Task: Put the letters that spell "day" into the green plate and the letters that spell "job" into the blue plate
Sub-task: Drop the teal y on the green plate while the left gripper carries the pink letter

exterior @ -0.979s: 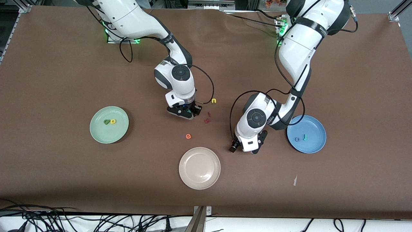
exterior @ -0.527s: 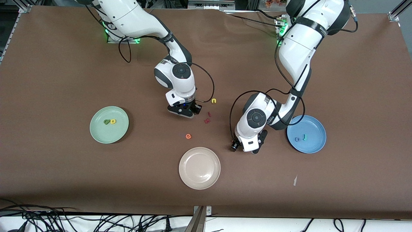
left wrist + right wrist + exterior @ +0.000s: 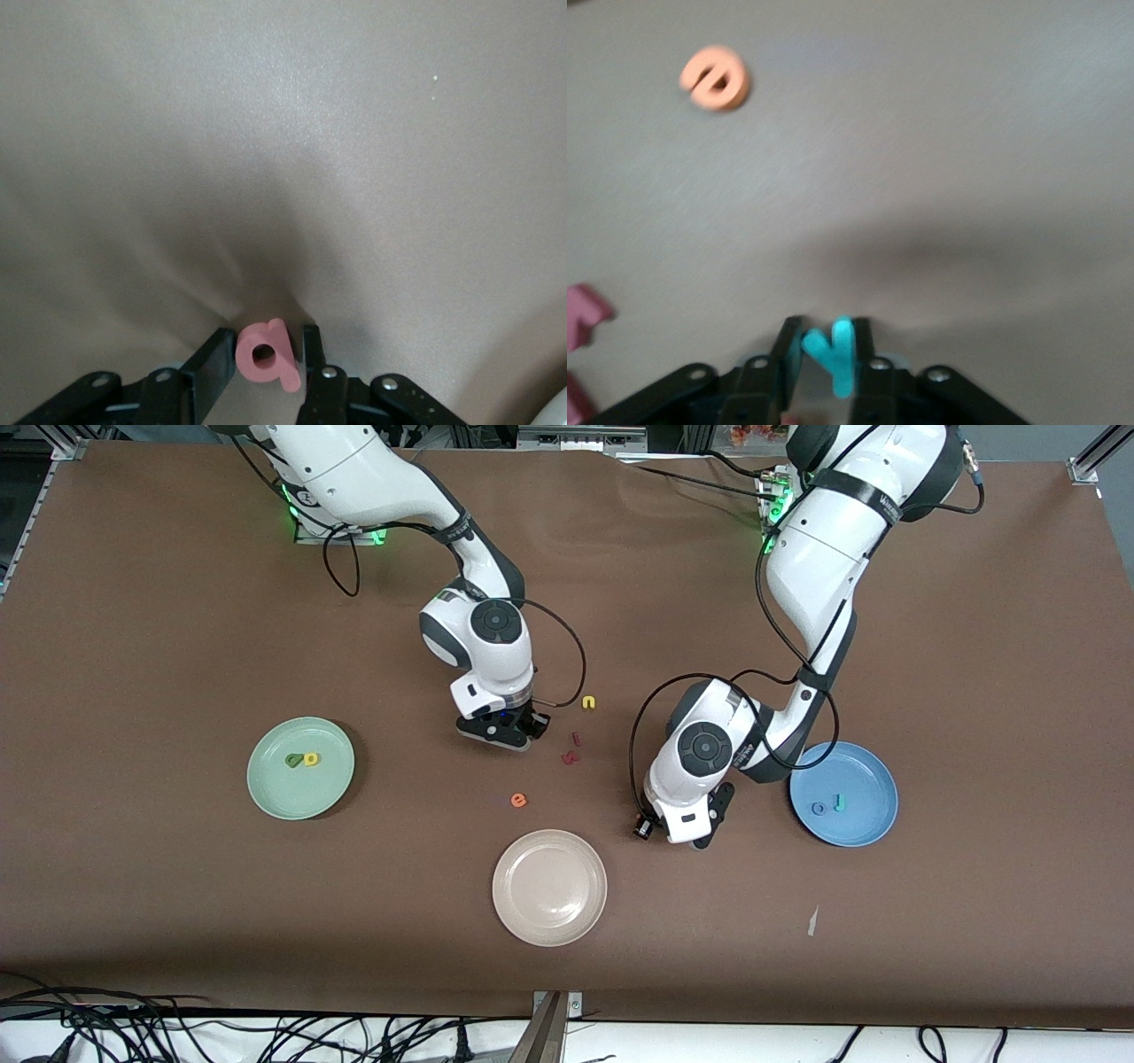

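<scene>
**Both grippers closed on the last two letters**

The right gripper (image 3: 827, 323), near the middle of the front view, was clamped narrow on the tiny teal foam letter y (image 3: 837, 350), which stood upright between its fingers over bare brown table (image 3: 177, 602). Just lower in that frame lay the small dark red foam letters (image 3: 571, 757) and the orange foam letter e (image 3: 519, 800).

The left gripper (image 3: 267, 333), low over the table in the lower middle of the frame, had its fingers drawn in against both sides of the pink-salmon foam letter b (image 3: 266, 359), which rested on the table.

The round pale mint-green plate (image 3: 266, 788), toward the right arm's end, held the dark green foam letter d (image 3: 292, 760) and the yellow foam letter a (image 3: 311, 759), touching. The round medium-blue plate (image 3: 864, 828), toward the left arm's end, held the blue ring-shaped foam letter o (image 3: 819, 809) beside the teal-green foam letter j (image 3: 839, 803). The round beige plate (image 3: 549, 921) sat at lower centre.
</scene>
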Robot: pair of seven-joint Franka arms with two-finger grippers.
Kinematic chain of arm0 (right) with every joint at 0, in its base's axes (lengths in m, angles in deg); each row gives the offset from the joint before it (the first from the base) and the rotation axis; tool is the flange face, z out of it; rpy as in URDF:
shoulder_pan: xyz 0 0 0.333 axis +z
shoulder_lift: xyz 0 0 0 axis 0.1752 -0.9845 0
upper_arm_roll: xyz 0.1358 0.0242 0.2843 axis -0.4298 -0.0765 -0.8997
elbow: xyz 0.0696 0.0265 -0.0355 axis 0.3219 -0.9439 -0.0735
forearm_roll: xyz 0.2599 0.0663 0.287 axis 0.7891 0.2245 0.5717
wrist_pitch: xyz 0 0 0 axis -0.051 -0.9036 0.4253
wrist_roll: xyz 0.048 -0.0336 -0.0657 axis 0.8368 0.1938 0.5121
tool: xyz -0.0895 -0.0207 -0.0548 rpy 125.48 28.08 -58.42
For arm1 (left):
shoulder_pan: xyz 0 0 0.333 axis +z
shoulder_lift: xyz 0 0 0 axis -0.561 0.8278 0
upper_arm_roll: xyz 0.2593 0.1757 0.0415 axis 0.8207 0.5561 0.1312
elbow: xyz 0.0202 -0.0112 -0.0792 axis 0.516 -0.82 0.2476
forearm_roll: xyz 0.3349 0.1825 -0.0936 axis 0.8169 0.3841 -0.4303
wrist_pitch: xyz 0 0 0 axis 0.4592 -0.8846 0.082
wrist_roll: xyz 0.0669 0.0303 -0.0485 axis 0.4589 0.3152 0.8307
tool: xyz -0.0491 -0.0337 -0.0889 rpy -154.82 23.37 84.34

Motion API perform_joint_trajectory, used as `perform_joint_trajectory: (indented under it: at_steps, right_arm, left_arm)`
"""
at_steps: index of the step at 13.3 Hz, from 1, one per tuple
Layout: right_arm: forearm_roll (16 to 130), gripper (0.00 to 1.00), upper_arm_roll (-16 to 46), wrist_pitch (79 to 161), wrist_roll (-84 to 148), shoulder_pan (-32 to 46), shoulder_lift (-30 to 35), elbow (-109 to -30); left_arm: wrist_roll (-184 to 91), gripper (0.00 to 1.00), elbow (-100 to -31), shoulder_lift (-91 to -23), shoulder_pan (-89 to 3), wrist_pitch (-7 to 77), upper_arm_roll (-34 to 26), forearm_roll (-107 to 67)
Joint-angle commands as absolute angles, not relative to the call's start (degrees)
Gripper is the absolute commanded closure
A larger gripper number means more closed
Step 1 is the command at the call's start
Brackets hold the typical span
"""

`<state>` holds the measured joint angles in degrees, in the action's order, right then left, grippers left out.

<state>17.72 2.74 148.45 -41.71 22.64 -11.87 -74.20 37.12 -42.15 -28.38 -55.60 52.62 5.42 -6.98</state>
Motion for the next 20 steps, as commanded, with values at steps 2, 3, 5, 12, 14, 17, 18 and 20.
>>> perform_joint_trajectory:
  at_steps: [2,3,5,12,14,17,18,20]
  right_arm:
    - [17.5,0.83,2.0,146.0,-32.6,16.3,-4.0,-81.0]
    - [17.6,0.83,1.6,146.0,-30.1,14.8,-2.6,-82.3]
    - [17.6,0.83,1.3,145.6,-27.6,13.3,-1.0,-83.4]
    - [18.0,0.83,1.0,140.8,2.6,-2.4,12.6,-93.7]
    - [18.6,0.73,1.2,140.4,8.5,-5.6,13.2,-94.1]
    - [18.7,0.38,1.3,140.5,9.7,-7.1,13.3,-94.6]
    - [19.7,0.18,1.3,140.5,9.7,-7.1,13.2,-94.4]
    - [25.0,0.0,1.3,140.5,10.0,-7.1,13.3,-93.5]
  left_arm:
    - [37.8,0.75,-40.9,-26.7,-56.3,52.2,5.4,-5.4]
    - [37.6,0.77,-41.0,-26.7,-56.4,52.2,5.4,-5.3]
    - [37.4,0.78,-40.9,-26.7,-56.4,52.2,5.4,-5.3]
    - [22.2,0.84,-41.3,-34.0,-53.5,37.7,5.5,-5.2]
    - [14.2,0.84,-42.1,-37.3,-51.3,30.9,5.4,-5.3]
    - [0.5,0.84,-48.9,-44.6,-46.6,27.2,5.3,-4.6]
    - [-6.5,0.84,-52.1,-47.2,-44.3,27.3,5.3,-4.6]
    - [-20.3,0.84,-56.7,-51.3,-38.6,27.3,5.3,-4.5]
